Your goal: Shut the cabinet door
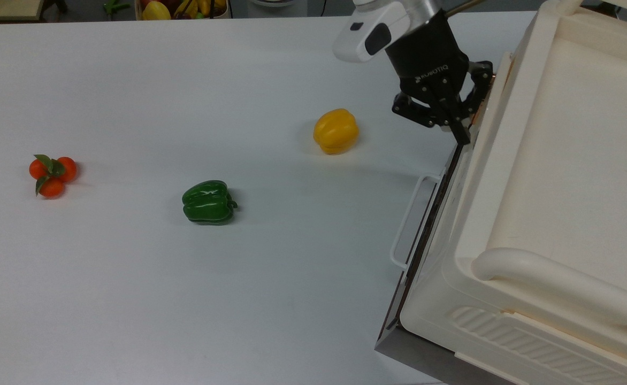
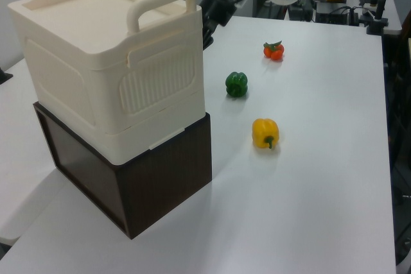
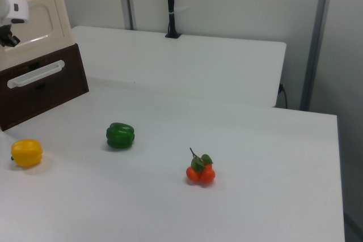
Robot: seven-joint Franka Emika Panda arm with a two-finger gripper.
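Your gripper (image 1: 455, 115), fingers shut, pressed against the cabinet door (image 1: 486, 120), nearly flush with the cabinet (image 1: 559, 176), on a white table (image 1: 185, 294) strewn with peppers; grey partitions stood behind.

Cream cabinet door (image 3: 38, 12) lies flush against the cabinet (image 2: 103, 75).

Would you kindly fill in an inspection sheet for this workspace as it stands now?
Surface: white table, flat and dry.
Job's things: cabinet sits on a dark box; cabinet door nearly flush with its front, copper handle by the gripper.
Clutter: yellow pepper, green pepper, tomato cluster, all apart.
Grippers: gripper against the door's handle end.
Cables: black cable at the far table edge in the right view.
Surroundings: fruit basket beyond the table.
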